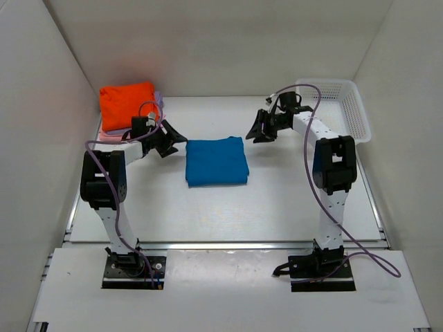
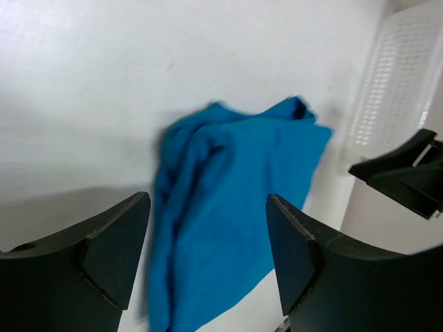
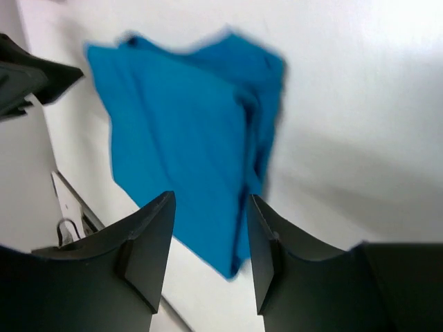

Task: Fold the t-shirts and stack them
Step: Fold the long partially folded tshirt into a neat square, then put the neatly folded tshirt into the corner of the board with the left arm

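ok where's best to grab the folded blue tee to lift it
Take the folded bright blue cloth t-shirt by its left and right edges, low from each side: it lies flat, a layered rectangle, open jaws flanking it.

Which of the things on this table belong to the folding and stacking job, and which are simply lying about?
Part of the job:
the folded blue t-shirt at centre
the orange tee at far left, on top of the lavender tee and pink tee, whose edges show beneath

Just lying about:
the white mesh basket at far right
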